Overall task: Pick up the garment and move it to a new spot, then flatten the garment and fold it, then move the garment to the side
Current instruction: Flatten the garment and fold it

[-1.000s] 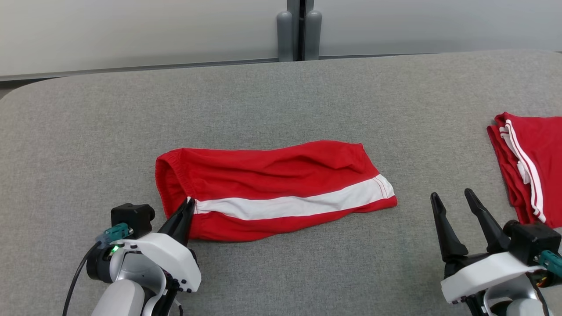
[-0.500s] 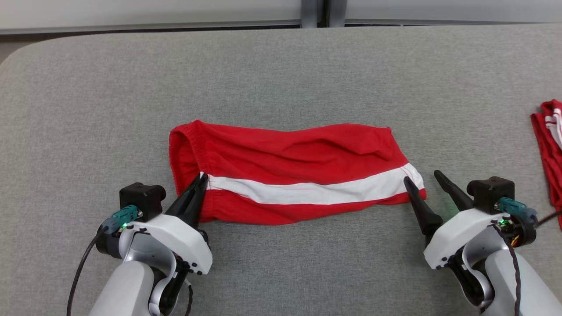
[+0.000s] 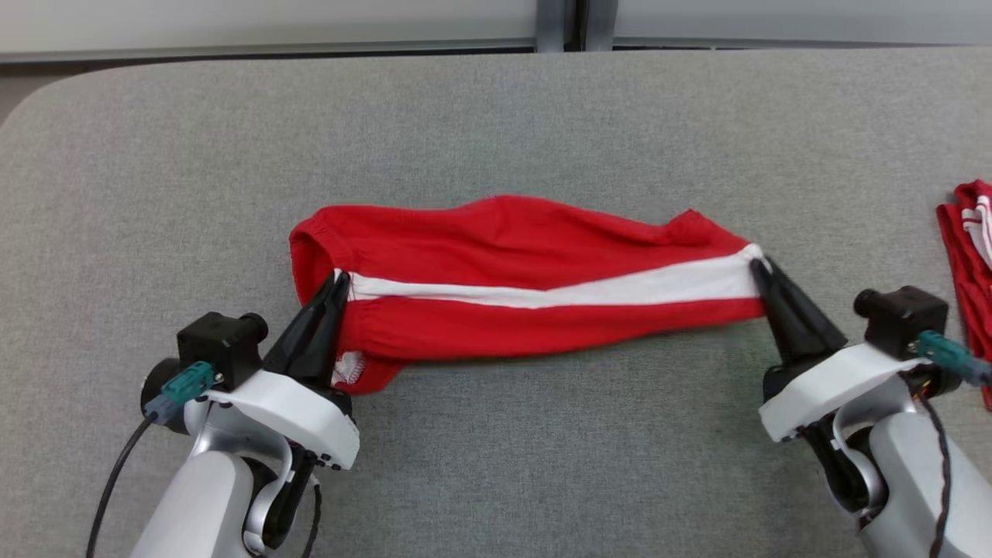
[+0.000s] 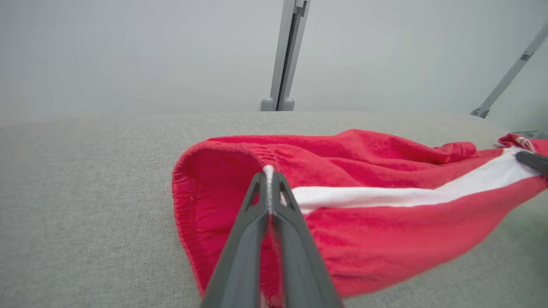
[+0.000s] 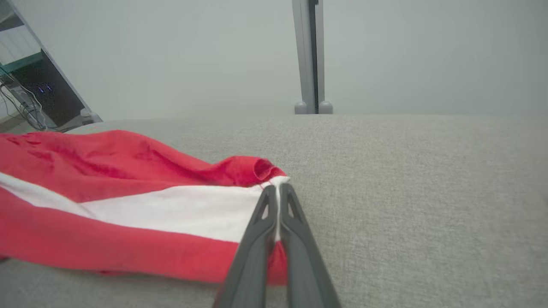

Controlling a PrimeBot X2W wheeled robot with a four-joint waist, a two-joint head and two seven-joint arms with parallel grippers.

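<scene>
1. The left jaws are pressed shut on the garment (image 3: 542, 310). They pinch its elastic waistband (image 3: 306, 248) just where the white stripe (image 3: 558, 293) begins. In the left wrist view, the left fingers (image 4: 244, 256) meet with a sliver of white cloth squeezed between their tips.
2. The right jaws are also fully closed, gripping the opposite end of the stripe at the hem. In the right wrist view, the right fingers (image 5: 299, 256) lie flat against each other with the cloth edge caught at the very tips.
3. The garment, a pair of red shorts, runs as one long band from one pair of jaws to the other. It is drawn fairly straight along the stripe, with red cloth both beyond the tips and on the near side of them.
4. At the left jaws, the waistband opening curls outward and past the tips. A small flap of cloth (image 3: 349, 370) with pale stitching sags directly beneath the fingers.
5. At the right jaws, a rumpled red fold sits just beyond the tips. The near edge casts a shadow on the grey desk (image 3: 496, 132) and seems slightly raised there.
6. A second red-and-white garment (image 3: 969, 248) lies on the desk on the outer side of the right jaws, well apart from them.
</scene>
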